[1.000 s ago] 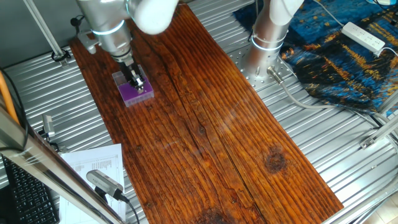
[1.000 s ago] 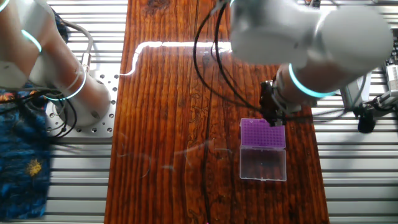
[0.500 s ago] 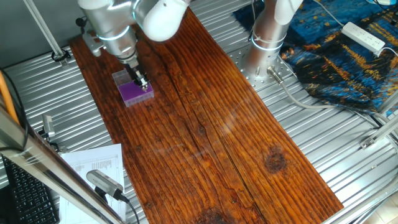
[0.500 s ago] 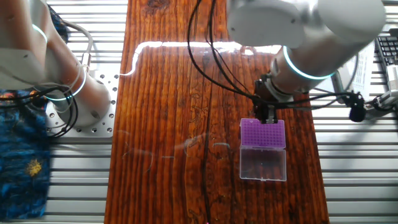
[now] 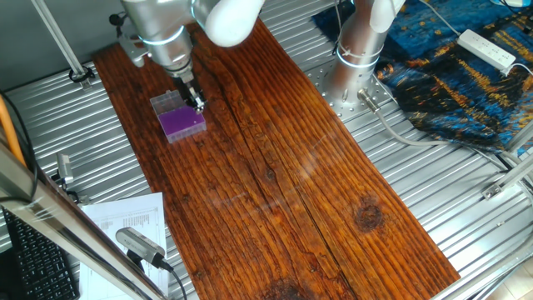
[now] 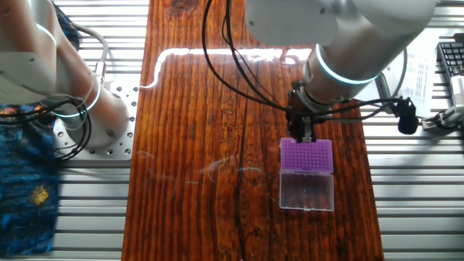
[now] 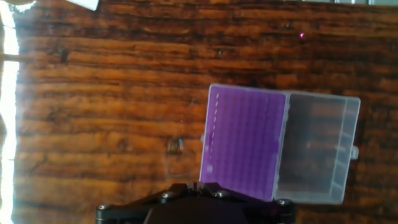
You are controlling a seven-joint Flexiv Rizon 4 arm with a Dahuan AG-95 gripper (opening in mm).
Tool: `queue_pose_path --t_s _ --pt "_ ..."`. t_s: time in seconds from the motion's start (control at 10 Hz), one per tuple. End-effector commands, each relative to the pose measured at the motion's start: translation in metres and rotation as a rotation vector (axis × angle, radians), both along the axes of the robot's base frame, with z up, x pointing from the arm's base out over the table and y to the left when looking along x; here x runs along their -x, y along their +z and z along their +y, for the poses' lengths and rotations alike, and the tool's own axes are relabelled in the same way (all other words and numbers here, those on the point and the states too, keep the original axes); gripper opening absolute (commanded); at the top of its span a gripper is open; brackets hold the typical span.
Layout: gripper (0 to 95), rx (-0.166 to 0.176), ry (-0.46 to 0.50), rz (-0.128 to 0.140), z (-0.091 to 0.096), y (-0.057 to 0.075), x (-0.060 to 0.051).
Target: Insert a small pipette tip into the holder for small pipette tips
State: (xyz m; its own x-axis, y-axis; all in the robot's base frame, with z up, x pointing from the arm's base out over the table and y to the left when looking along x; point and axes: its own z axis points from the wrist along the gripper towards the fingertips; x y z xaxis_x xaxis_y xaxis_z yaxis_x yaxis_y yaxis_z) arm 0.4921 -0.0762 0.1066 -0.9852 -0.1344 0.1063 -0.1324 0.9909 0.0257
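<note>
The holder for small pipette tips [image 5: 181, 122] is a clear box with a purple top rack [image 6: 307, 155], its clear lid [image 7: 317, 149] folded open beside it. My gripper [image 5: 194, 102] hangs just off the rack's edge, above the wood, and also shows in the other fixed view [image 6: 304, 135]. In the hand view its fingertips [image 7: 200, 185] are pressed together at the bottom edge, with the rack [image 7: 245, 144] up and to the right. A tiny pale glinting sliver, the small pipette tip [image 7: 176, 146], sticks out just ahead of the fingertips over bare wood.
The dark wooden board [image 5: 283, 167] lies on a ribbed metal table. The arm's base [image 5: 354, 62] stands at the back right, beside a blue patterned cloth [image 5: 466, 79]. Papers [image 5: 133, 221] and a keyboard lie at the front left.
The gripper has moved off the purple rack, sideways past its edge and a little upward. The box has not moved.
</note>
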Motion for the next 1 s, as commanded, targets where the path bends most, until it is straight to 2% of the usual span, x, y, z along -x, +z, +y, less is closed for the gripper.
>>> queue_pose_path --t_s 0.1,0.4,0.5,0.8,0.9,1.0 --pt "0.0 -0.007 0.009 0.003 -0.007 0.005 0.009" --pt "0.0 -0.010 0.001 -0.017 -0.009 0.006 0.015" --pt "0.0 -0.008 -0.006 -0.041 -0.008 0.008 0.017" --pt "0.0 -0.011 0.012 -0.042 -0.009 0.009 0.018" --pt "0.0 -0.012 -0.003 -0.044 -0.009 0.010 0.019" --pt "0.0 -0.005 -0.073 -0.049 -0.008 0.014 0.020"
